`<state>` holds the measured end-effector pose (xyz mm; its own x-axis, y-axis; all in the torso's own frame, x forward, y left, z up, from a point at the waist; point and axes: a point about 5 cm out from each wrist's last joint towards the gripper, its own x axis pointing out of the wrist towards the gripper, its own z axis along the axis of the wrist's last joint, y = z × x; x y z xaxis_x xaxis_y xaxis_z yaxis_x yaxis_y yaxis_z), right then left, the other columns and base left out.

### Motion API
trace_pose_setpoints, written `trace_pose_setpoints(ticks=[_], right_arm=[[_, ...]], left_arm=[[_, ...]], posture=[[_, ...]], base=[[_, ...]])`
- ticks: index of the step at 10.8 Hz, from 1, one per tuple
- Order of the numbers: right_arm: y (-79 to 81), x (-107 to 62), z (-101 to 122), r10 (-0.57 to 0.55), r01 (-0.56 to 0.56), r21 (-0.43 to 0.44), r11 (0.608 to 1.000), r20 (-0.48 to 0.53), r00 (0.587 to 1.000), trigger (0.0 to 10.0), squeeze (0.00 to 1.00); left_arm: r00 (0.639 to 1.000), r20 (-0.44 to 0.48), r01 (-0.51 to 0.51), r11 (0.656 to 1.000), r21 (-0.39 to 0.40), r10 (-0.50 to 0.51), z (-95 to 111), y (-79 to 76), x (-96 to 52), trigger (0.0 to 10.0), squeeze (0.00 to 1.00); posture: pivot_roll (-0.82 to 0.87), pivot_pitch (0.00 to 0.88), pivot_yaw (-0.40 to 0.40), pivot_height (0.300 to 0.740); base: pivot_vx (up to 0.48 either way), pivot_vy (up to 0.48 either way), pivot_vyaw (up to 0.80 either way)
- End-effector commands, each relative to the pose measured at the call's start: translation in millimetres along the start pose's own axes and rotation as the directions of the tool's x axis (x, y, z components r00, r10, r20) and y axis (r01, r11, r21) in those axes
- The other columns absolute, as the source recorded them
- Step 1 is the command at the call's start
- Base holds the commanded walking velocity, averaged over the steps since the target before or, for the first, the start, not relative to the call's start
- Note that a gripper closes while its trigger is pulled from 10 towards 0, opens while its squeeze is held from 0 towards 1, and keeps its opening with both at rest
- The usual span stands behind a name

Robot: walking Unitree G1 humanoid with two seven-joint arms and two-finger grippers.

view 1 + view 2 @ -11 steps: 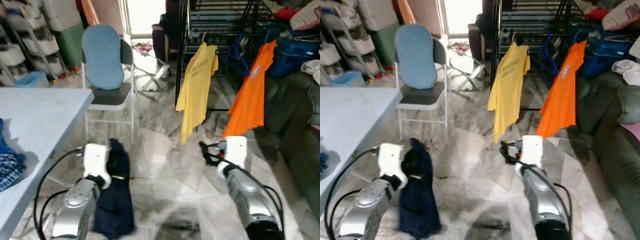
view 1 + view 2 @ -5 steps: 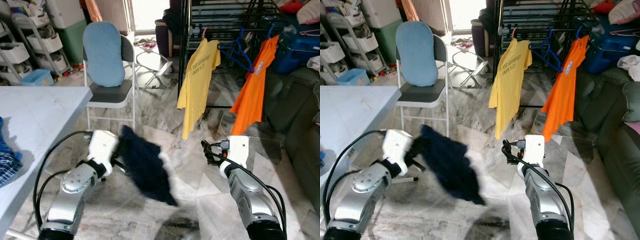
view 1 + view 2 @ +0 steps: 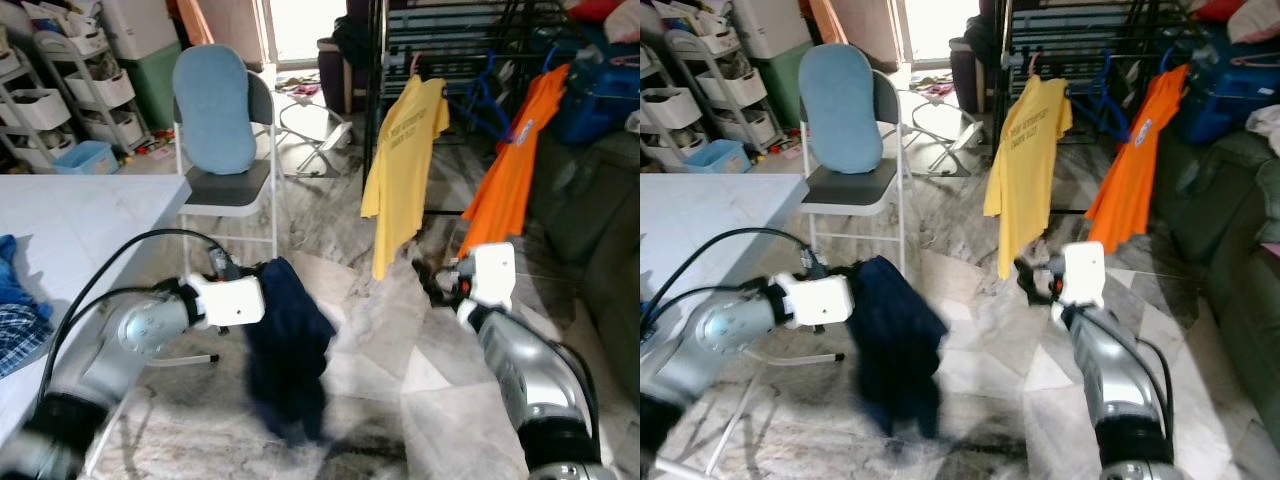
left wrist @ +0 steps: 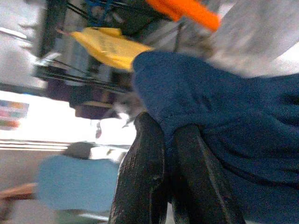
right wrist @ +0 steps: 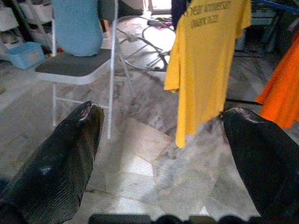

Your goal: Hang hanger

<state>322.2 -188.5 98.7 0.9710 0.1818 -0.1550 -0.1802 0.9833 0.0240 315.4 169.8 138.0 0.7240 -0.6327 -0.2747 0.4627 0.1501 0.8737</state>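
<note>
The left gripper (image 4: pixel 170 154) has its two black fingers pressed together on a dark blue cloth garment (image 3: pixel 288 350). It holds the garment up by its top edge, and the rest hangs down over the grey marble floor (image 3: pixel 370 370). No hanger can be made out inside the blue garment.

The right gripper (image 5: pixel 163 163) is held out low in front of the robot with its fingers spread wide apart and nothing between them.

Past it stands a black metal clothes rack (image 3: pixel 440 50). A yellow T-shirt (image 3: pixel 405 165) hangs on the rack, and an orange T-shirt (image 3: pixel 515 160) hangs well to the right of it. A bare blue plastic hanger (image 3: pixel 485 95) hangs between the two shirts.

On the robot's left is a white table (image 3: pixel 90 230). Behind the table stands a folding chair with a light blue cushion (image 3: pixel 215 125) on its back.
</note>
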Motion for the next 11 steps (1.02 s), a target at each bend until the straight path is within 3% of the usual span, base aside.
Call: trace_pose_setpoints(ticks=[1,2,4,6,7,8,10,11], right_arm=[[8.5,3.4,2,0.048,-0.048,0.032,0.998,0.001,0.999,10.0,0.0],[22.7,4.0,4,0.15,-0.15,0.049,0.987,0.007,0.989,10.0,0.0],[38.9,1.8,5,0.305,-0.304,0.068,0.95,0.002,0.953,10.0,0.0],[35.6,1.3,7,0.323,-0.322,0.067,0.944,0.001,0.946,10.0,0.0],[32.4,2.3,7,0.297,-0.297,0.06,0.953,0.002,0.955,10.0,0.0],[28.0,4.0,9,0.223,-0.223,0.049,0.974,0.023,0.975,10.0,0.0],[23.9,0.1,12,0.131,-0.136,0.053,0.989,0.085,0.988,10.0,0.0],[23.0,-1.2,12,0.109,-0.115,0.072,0.991,0.089,0.99,10.0,0.0]], left_arm=[[0.994,0.035,-0.105,0.99,0.09,0.102,4,24.3,0.5,10.0,0.0],[0.979,0.1,-0.193,0.971,0.144,0.179,13,37.7,6.4,10.0,0.0],[0.949,0.185,-0.285,0.946,0.152,0.256,25,46.9,12.5,10.0,0.0],[0.923,0.251,-0.329,0.936,0.126,0.291,33,47.7,14.9,10.0,0.0],[0.924,0.237,-0.325,0.942,0.08,0.299,30,45.5,15.5,10.0,0.0],[0.926,0.16,-0.335,0.939,-0.078,0.343,21,40.9,16.7,10.0,0.0],[0.899,0.101,-0.389,0.881,-0.269,0.427,17,26.1,13.9,10.0,0.0],[0.901,0.057,-0.391,0.86,-0.329,0.431,14,17.8,13.4,10.0,0.0]], posture=[[-0.11,0.0,0.098,0.74],[-0.11,0.0,0.099,0.74],[-0.11,0.0,0.104,0.74],[-0.11,0.0,0.107,0.74],[-0.1,0.0,0.108,0.74],[-0.1,0.0,0.108,0.74],[-0.11,0.0,0.107,0.74],[-0.11,0.0,0.105,0.74]], base=[[0.0,0.0,0.0],[0.0,0.0,0.0],[0.0,0.0,0.0],[0.0,0.0,0.0],[0.0,0.0,0.0],[0.0,0.0,0.0],[0.0,0.0,0.0],[0.0,0.0,0.0]])
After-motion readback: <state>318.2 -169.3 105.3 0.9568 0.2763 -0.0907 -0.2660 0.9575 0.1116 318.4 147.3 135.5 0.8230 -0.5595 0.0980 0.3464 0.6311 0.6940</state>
